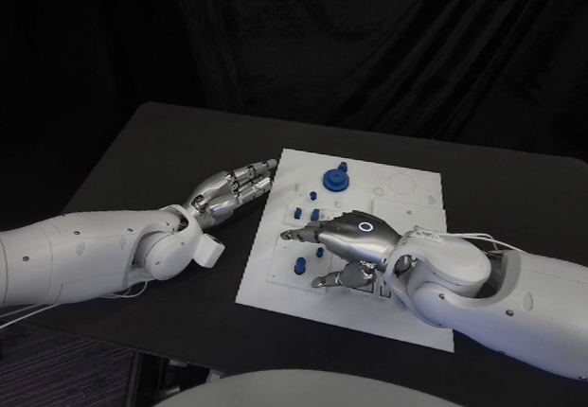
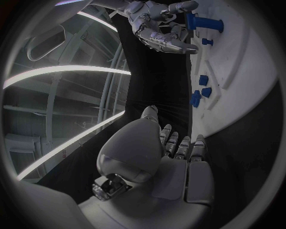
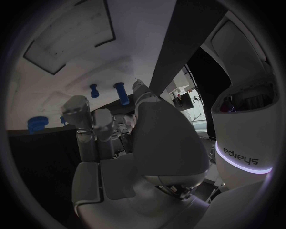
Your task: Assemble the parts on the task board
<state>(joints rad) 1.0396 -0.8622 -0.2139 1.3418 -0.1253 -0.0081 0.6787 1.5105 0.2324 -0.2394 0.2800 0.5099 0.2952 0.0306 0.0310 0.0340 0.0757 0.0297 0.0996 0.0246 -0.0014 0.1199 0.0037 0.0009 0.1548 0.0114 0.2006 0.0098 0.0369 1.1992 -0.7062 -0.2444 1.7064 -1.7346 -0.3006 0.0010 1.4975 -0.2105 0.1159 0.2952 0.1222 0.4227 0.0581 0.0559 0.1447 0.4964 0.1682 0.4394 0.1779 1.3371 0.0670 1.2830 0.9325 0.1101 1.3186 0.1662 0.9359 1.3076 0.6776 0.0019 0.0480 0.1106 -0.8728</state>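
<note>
The white task board lies in the middle of the black table. A round blue part stands near its far edge, and small blue pieces sit along its left side. My right hand hovers well above the board's left half, fingers bent and apart, tips above the blue pieces; I see nothing held in it. The right wrist view shows blue pegs standing just beyond its fingers. My left hand is held above the table beside the board's left edge, fingers stretched out, empty.
Recesses mark the board's far right part. Bare black table surrounds the board. From the left wrist, the right hand appears beside the big blue part, with small blue pieces nearer.
</note>
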